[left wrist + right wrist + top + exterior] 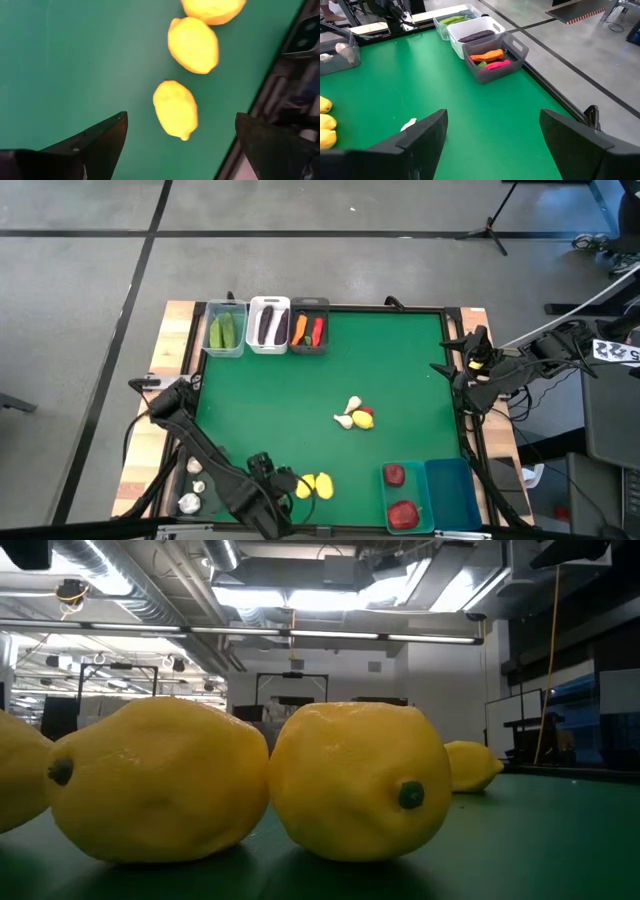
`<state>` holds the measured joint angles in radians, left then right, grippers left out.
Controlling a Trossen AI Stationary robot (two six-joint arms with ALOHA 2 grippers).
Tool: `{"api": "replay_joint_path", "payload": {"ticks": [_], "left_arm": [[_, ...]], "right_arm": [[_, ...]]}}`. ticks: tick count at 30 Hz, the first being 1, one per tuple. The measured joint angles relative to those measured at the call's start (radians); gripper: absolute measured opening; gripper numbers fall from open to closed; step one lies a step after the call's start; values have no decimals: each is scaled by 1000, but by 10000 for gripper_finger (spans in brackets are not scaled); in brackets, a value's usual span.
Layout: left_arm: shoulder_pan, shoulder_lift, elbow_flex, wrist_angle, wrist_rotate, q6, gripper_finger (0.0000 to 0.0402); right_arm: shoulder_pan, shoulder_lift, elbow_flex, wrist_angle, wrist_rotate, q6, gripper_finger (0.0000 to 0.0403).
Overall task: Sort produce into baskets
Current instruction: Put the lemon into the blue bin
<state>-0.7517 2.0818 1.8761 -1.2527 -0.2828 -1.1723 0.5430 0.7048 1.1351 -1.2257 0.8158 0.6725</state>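
Observation:
My left gripper [284,480] is open at the table's near edge, above a row of three yellow lemons [314,486] that lie on the green mat. In the left wrist view its fingers stand on either side of the nearest lemon [175,109] without touching it. The lemons fill the low view [360,780]. My right gripper [492,125] is open and empty at the table's right edge [470,368]. Two garlic bulbs [349,412], a lemon [363,419] and a bit of red lie mid-table.
At the far left stand a clear basket with cucumbers [226,329], a white one with eggplants [268,325] and a dark grey one with a carrot and a chili [309,329]. Near right: a teal basket with red fruits [403,495] and another teal one [452,492]. Garlic bulbs [193,485] lie near left.

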Motion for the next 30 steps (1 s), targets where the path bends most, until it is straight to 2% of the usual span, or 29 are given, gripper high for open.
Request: {"api": "replay_joint_path", "payload": {"ticks": [7, 11, 16, 24, 30], "left_arm": [[20, -182, -302, 210, 36, -96, 360], [50, -224, -461, 369, 87, -105, 360], [61, -223, -524, 535, 148, -90, 360], [26, -209, -596, 541, 128, -173, 360], [13, -206, -688, 748, 132, -218, 360]], "right_arm": [[0, 0, 0, -3, -1, 0, 317], [0, 0, 0, -3, -1, 0, 317], [0, 0, 0, -4, -2, 0, 317], [0, 0, 0, -4, -2, 0, 317], [0, 0, 0, -5, -3, 0, 317]]}}
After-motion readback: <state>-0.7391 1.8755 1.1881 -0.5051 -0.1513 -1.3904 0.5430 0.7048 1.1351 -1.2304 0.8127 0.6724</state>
